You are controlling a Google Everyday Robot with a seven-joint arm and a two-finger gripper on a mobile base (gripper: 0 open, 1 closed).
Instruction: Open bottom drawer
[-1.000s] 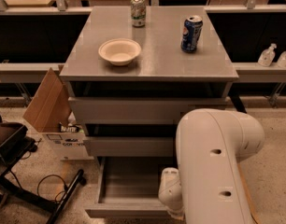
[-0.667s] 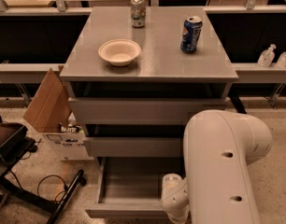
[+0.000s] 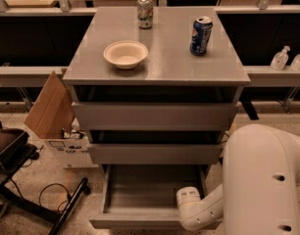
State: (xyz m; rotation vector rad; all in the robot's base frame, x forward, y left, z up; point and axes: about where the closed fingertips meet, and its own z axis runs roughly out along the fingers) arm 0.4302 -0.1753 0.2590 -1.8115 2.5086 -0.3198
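The grey cabinet [image 3: 155, 62] has three flat drawer fronts. The bottom drawer [image 3: 152, 192] stands pulled out, and its shallow grey tray shows with nothing in it. My gripper [image 3: 188, 200] is at the drawer's front right corner, just above the front panel [image 3: 135, 223]. The white wrist behind it curves off to the large arm link [image 3: 265, 180] at the lower right. The two drawers above, upper [image 3: 155, 115] and middle [image 3: 155, 153], are pushed in.
On the cabinet top sit a cream bowl [image 3: 125, 54], a green-white can [image 3: 145, 11] and a blue can [image 3: 201, 35]. An open cardboard box [image 3: 54, 116] stands left of the cabinet, with a black chair base [image 3: 22, 180] in front of it. Bottles [image 3: 280, 58] stand on the right ledge.
The big arm link has swung to the right, uncovering more of the cabinet's lower right. The wrist moved slightly right along the drawer front. The drawer stays pulled out about as far.
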